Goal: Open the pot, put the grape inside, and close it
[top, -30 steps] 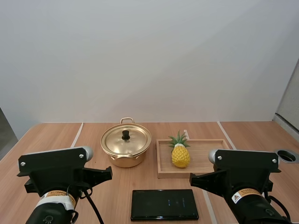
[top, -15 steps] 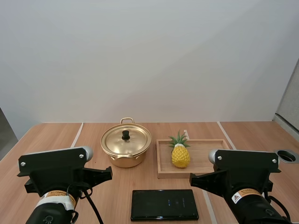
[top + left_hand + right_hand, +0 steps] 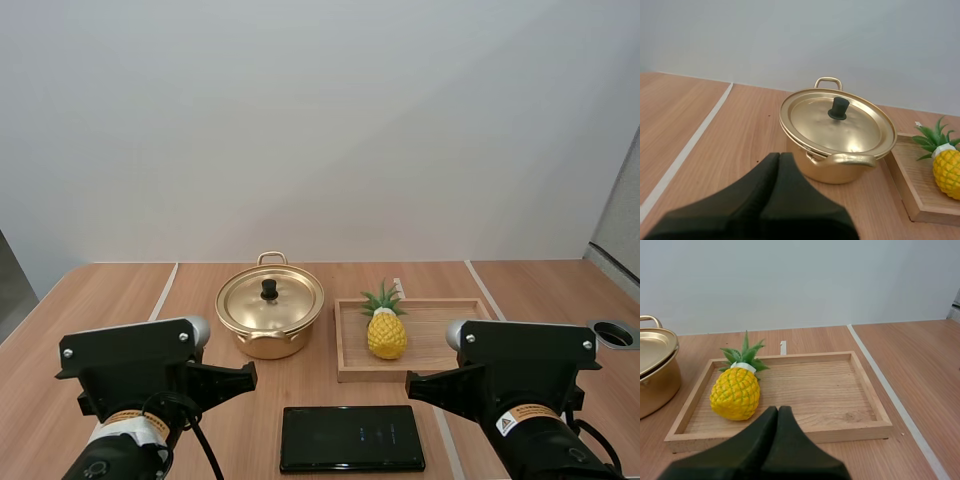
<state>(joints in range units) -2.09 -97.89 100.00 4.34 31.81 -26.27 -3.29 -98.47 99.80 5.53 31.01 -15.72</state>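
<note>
Pot (image 3: 837,137) untouched; left gripper (image 3: 779,155) closed, empty

My wooden worktop (image 3: 110,300) carried three things directly. The gold pot (image 3: 270,315), lid on, stood near its middle. Just right of the pot lay a wooden tray (image 3: 445,304), not touching it. Nearer to me than the pot, a flat black slab (image 3: 352,438) lay on the boards. Pale seams (image 3: 163,290) ran on either side of the pot.
</note>
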